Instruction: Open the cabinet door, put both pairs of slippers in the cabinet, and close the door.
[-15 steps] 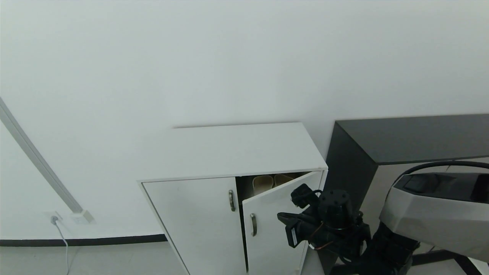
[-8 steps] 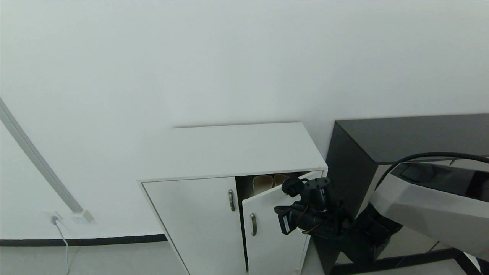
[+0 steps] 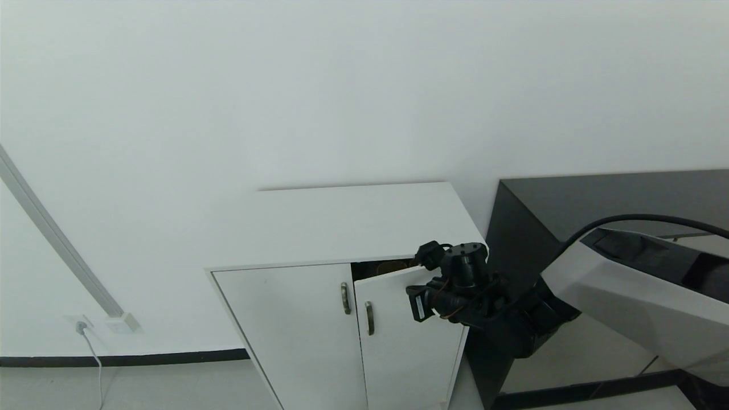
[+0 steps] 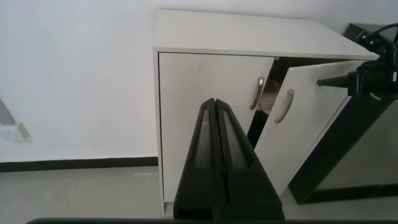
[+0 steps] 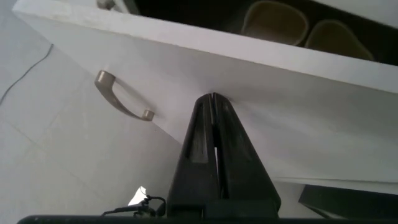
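Note:
The white cabinet [image 3: 353, 222] stands against the wall; its left door [image 3: 285, 330] is closed. The right door [image 3: 410, 359] is ajar by a narrow gap at the handle side. My right gripper [image 3: 414, 306] is shut, and its tips rest against the outer face of that door [image 5: 311, 118], beside the metal handle [image 5: 121, 99]. Over the door's top edge, two beige slippers [image 5: 273, 22] sit inside the cabinet. My left gripper [image 4: 214, 101] is shut with nothing in it and hangs well in front of the cabinet [image 4: 205, 81], apart from it.
A black desk [image 3: 615, 199] stands close against the cabinet's right side. On the wall to the left are a slanted grey conduit [image 3: 51, 239] and a socket with a cable [image 3: 80, 327]. Bare floor [image 4: 81, 193] lies before the cabinet.
My right gripper has moved toward the cabinet, pushing the right door from wide ajar to nearly closed. In the head view the slippers have dropped behind the door.

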Motion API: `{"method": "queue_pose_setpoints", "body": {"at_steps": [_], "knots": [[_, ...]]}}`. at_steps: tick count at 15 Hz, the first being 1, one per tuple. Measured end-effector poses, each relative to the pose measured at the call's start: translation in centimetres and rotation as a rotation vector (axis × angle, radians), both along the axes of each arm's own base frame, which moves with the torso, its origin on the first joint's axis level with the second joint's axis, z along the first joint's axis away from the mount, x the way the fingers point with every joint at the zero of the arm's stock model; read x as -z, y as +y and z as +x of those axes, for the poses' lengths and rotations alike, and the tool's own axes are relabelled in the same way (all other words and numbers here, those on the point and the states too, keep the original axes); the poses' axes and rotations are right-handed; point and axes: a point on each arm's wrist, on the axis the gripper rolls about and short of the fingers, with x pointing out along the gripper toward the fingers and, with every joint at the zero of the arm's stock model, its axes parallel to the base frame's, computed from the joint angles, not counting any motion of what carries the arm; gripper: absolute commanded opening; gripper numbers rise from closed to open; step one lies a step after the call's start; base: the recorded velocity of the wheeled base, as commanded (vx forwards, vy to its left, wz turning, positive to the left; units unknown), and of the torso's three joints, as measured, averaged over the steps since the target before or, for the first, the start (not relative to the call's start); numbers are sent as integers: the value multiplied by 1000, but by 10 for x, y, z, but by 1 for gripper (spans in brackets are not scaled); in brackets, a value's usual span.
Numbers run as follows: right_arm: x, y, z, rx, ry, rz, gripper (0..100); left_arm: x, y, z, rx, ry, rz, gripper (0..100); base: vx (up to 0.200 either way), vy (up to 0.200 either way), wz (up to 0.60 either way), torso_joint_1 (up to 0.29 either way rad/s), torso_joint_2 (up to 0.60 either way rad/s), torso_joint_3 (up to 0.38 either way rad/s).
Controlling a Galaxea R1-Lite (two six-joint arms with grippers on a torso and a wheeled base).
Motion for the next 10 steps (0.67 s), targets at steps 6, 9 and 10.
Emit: {"method": "queue_pose_setpoints", "body": {"at_steps": [6,9,10], "knots": [[-3,-2,12,19,-16,10,0,0,0,0,-7,0,0,0,0,0,0,0,0,0],[-3,-6,18,34,-12,7,0,0,0,0,-13,0,-1,0,0,0,0,0,0,0],[-4,-7,19,36,-13,8,0,0,0,0,-13,0,-1,0,0,0,0,0,0,0]]}}
